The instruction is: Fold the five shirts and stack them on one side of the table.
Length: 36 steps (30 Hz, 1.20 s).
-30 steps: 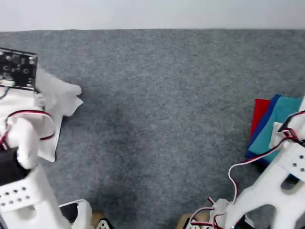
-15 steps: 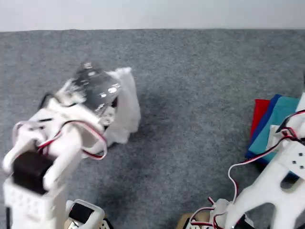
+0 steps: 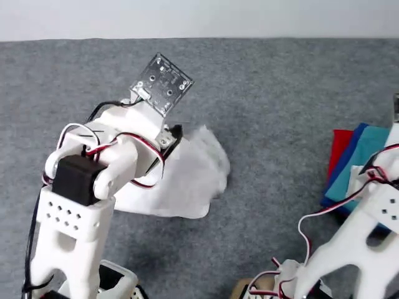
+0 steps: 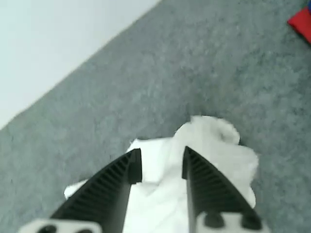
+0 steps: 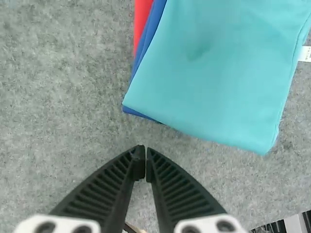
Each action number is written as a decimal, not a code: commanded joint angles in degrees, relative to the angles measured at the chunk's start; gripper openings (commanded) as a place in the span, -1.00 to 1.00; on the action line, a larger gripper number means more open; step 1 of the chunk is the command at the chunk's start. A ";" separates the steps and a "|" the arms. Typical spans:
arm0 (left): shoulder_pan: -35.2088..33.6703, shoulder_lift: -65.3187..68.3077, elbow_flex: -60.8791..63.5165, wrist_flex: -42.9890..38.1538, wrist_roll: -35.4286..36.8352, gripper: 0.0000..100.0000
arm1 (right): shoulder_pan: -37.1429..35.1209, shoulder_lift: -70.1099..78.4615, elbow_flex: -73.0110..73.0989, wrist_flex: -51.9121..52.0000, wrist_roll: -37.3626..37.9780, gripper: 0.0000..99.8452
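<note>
Two grippers are in different states. The left gripper (image 4: pixel 161 162) has its jaws a narrow way apart and opening, letting go of a bunched fold of the white shirt (image 3: pixel 193 180), which shows through the gap between them. The white shirt is crumpled, not folded, and lies near the middle of the grey table (image 3: pixel 280 93), partly under the left arm, well apart from the stack. The right gripper (image 5: pixel 144 158) has its jaws closed tip to tip and holds nothing; it hangs over bare table just beside the near edge of the stack. The stack sits at the right side of the table: the teal shirt (image 5: pixel 218 73) is on top, the blue shirt (image 5: pixel 146 43) shows as a strip beneath it, and the red shirt (image 5: pixel 142 19) shows as a strip beyond the blue one.
</note>
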 commanded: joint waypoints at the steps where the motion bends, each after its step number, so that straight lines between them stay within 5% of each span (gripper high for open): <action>1: -3.52 -0.18 -0.84 2.20 0.53 -0.68 | -3.91 -1.27 -0.26 2.15 0.44 -0.97; 8: -21.89 -0.18 -0.84 2.99 0.18 -0.69 | -25.19 -0.57 -0.35 2.15 -2.73 -0.97; 16: -47.74 0.26 3.74 2.11 -9.67 -0.69 | -50.42 9.36 -0.18 2.33 -4.75 -0.97; 25: -73.05 0.26 21.23 -9.58 -17.23 -0.73 | -80.92 20.44 -0.26 2.15 -4.66 -0.98; 29: -79.03 0.26 26.95 -14.86 -18.46 -0.73 | -87.43 28.18 -0.62 0.48 -4.66 -0.98; 36: -79.91 0.26 31.87 -17.93 -18.46 -0.73 | -91.74 40.84 -3.60 -4.70 -5.10 -0.87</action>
